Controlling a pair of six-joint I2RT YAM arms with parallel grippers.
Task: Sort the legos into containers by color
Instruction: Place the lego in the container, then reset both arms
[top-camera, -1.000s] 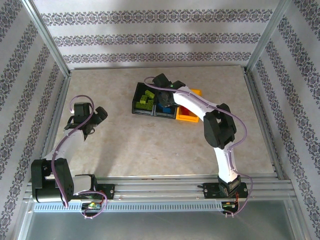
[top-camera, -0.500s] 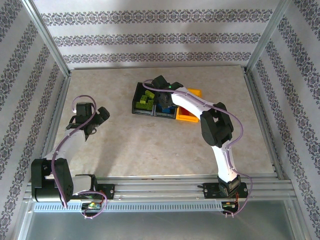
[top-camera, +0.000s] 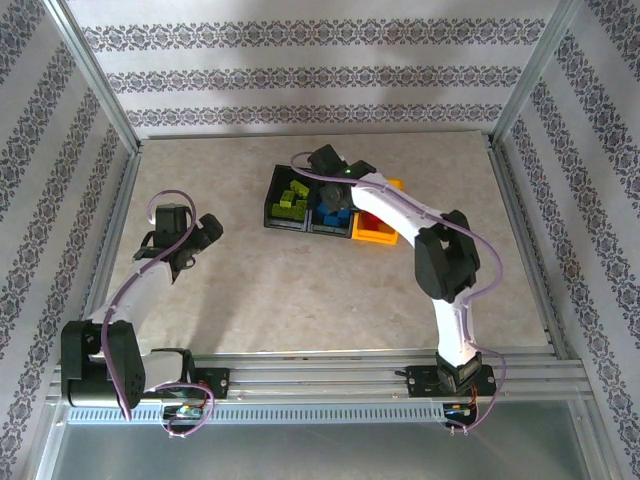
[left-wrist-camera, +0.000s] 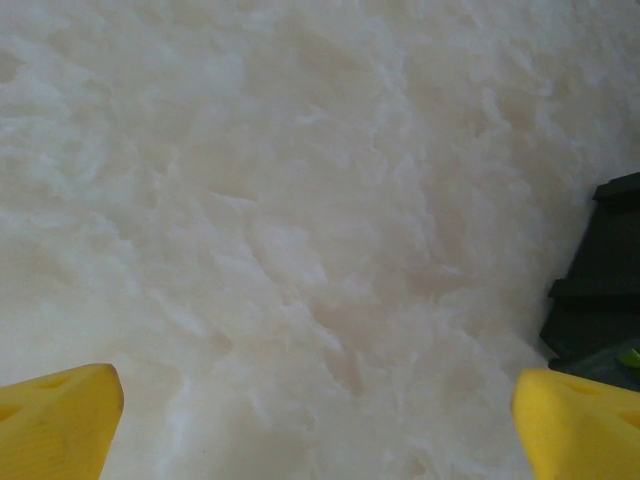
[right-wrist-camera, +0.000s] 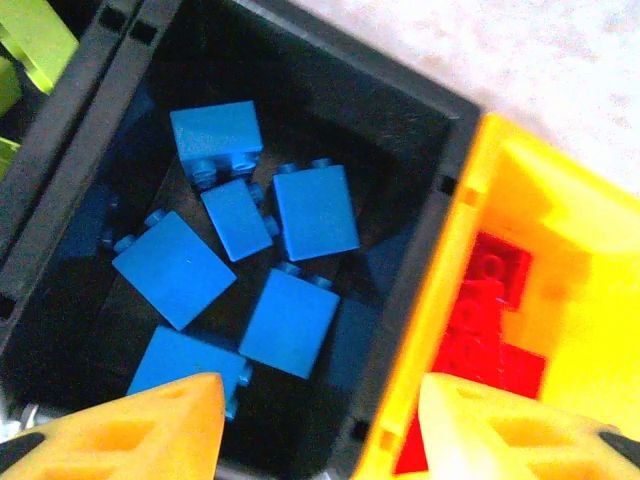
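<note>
Three joined bins sit at the table's far middle: a black bin (top-camera: 274, 200) with lime green legos (top-camera: 292, 200), a black middle bin (right-wrist-camera: 420, 130) holding several blue legos (right-wrist-camera: 292, 320), and a yellow-orange bin (right-wrist-camera: 560, 240) with red legos (right-wrist-camera: 485, 330). My right gripper (right-wrist-camera: 320, 420) hovers open over the middle bin, nothing between its yellow fingers (right-wrist-camera: 150, 425). In the overhead view the right gripper (top-camera: 330, 178) is above the bins. My left gripper (top-camera: 205, 232) is open over bare table at the left; its wrist view shows a black bin's corner (left-wrist-camera: 600, 280) at the right edge.
Metal frame rails (top-camera: 330, 362) run along the near edge and up both sides. Patterned walls enclose the beige table (top-camera: 300, 290). The right arm's elbow (top-camera: 445, 255) hangs over the table's right middle.
The right arm has shifted slightly over the bins, its elbow swinging a little right. The left gripper has crept a touch toward the right.
</note>
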